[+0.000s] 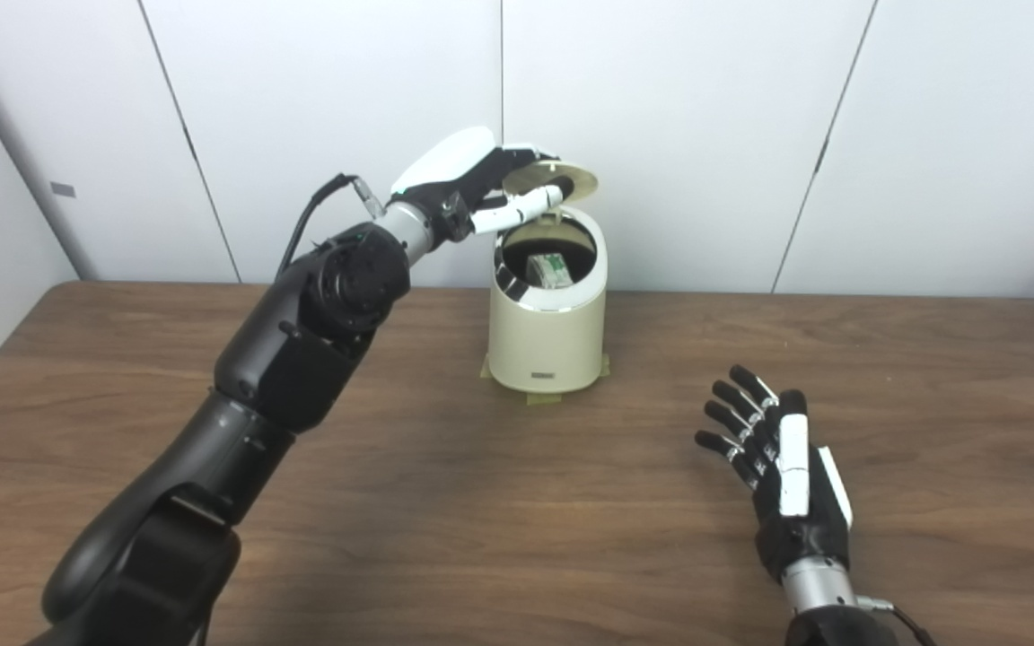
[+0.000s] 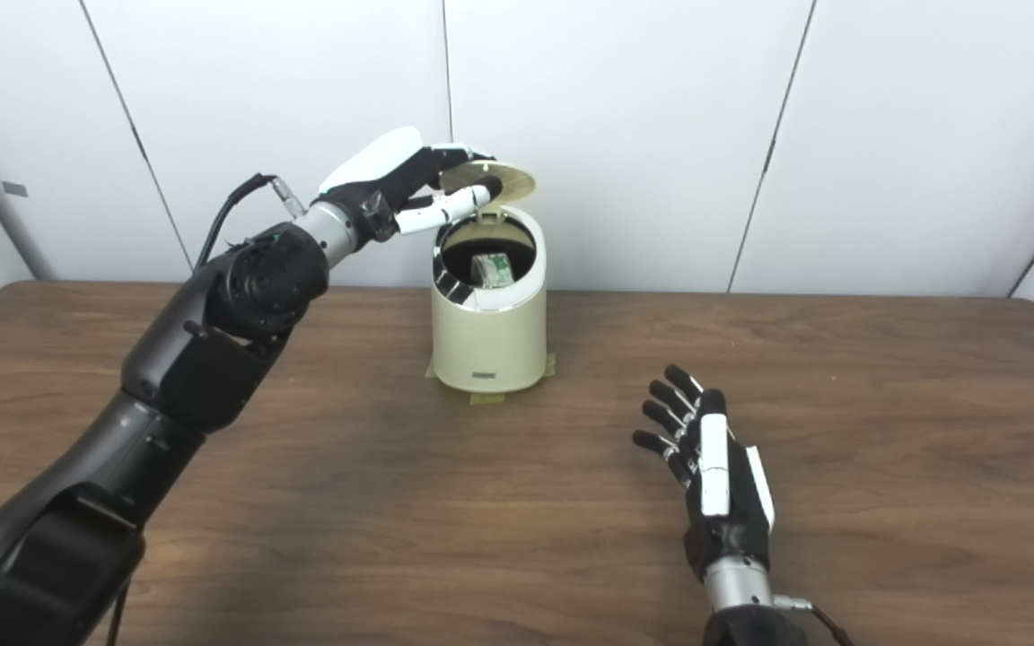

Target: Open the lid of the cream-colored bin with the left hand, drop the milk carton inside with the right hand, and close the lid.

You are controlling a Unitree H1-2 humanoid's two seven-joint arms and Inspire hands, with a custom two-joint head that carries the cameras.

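The cream-colored bin point(image 1: 548, 336) stands at the back middle of the wooden table. Its round lid point(image 1: 562, 179) is tilted up and open. My left hand point(image 1: 481, 184) holds the lid's edge, fingers on top and thumb underneath. The milk carton point(image 1: 550, 268) lies inside the bin, its green and white top showing through the opening; it also shows in the right eye view point(image 2: 492, 268). My right hand point(image 1: 773, 458) is open and empty, fingers spread, low over the table to the right front of the bin.
The bin sits on tape patches point(image 1: 542, 397) stuck to the wooden table point(image 1: 481, 502). White wall panels point(image 1: 705, 135) stand right behind the bin. My left arm point(image 1: 302, 341) stretches across the table's left side.
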